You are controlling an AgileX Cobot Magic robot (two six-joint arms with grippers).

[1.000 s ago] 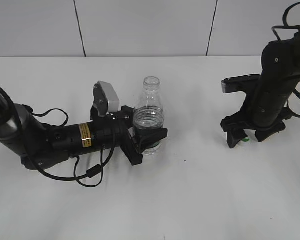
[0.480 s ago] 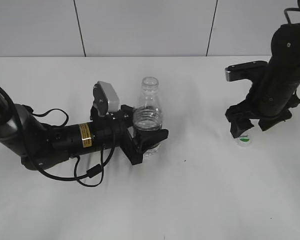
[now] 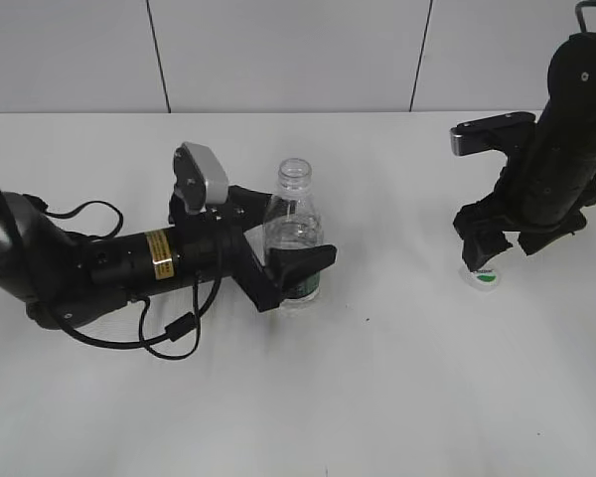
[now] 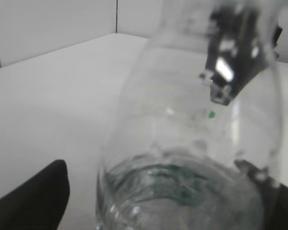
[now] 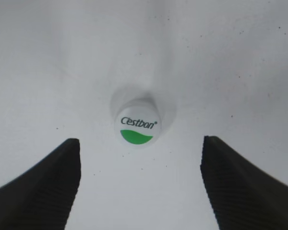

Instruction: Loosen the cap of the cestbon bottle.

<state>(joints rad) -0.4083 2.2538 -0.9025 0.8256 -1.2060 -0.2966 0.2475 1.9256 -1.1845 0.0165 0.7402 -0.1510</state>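
The cestbon bottle [image 3: 296, 238] stands upright on the white table with its neck bare and uncapped; it fills the left wrist view [image 4: 182, 120]. My left gripper [image 3: 290, 260] is held sideways above the table with its jaws on both sides of the bottle's lower body. The left wrist view [image 4: 163, 201] shows a gap between one finger and the bottle, so it is open. The white cap [image 3: 485, 278] with the green mark lies flat on the table at the right [image 5: 138, 127]. My right gripper [image 3: 499, 253] hangs open and empty just above it [image 5: 140, 154].
The white table [image 3: 377, 397] runs back to a grey panelled wall [image 3: 278, 50]. The left arm's black cable [image 3: 169, 333] loops on the table beside the arm. Specks dot the table surface around the cap.
My right gripper has risen, leaving the cap lying on the table. My left arm has shifted a little and its jaws have spread off the bottle.
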